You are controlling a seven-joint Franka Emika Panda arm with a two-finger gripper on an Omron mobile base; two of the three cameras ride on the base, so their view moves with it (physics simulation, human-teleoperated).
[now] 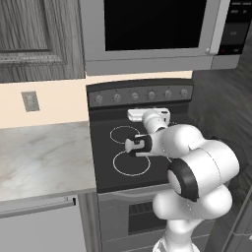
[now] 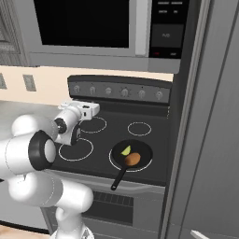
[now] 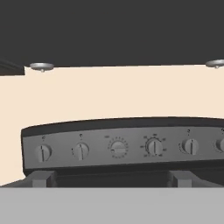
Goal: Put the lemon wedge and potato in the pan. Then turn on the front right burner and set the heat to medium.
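Potato (image 2: pixel 132 159) and lemon wedge (image 2: pixel 125 150) are seen inside the pan (image 2: pixel 146 154), at four o'clock from the raised end effector (image 2: pixel 94 109); its finger state cannot be told.

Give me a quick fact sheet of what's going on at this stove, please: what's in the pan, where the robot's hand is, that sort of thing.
pan: on the front right burner, handle toward the stove front
potato: inside the pan
lemon wedge: inside the pan, beside the potato
gripper: raised over the cooktop, facing the knob panel; open or shut cannot be told
burner glow: none visible
microwave: above the stove
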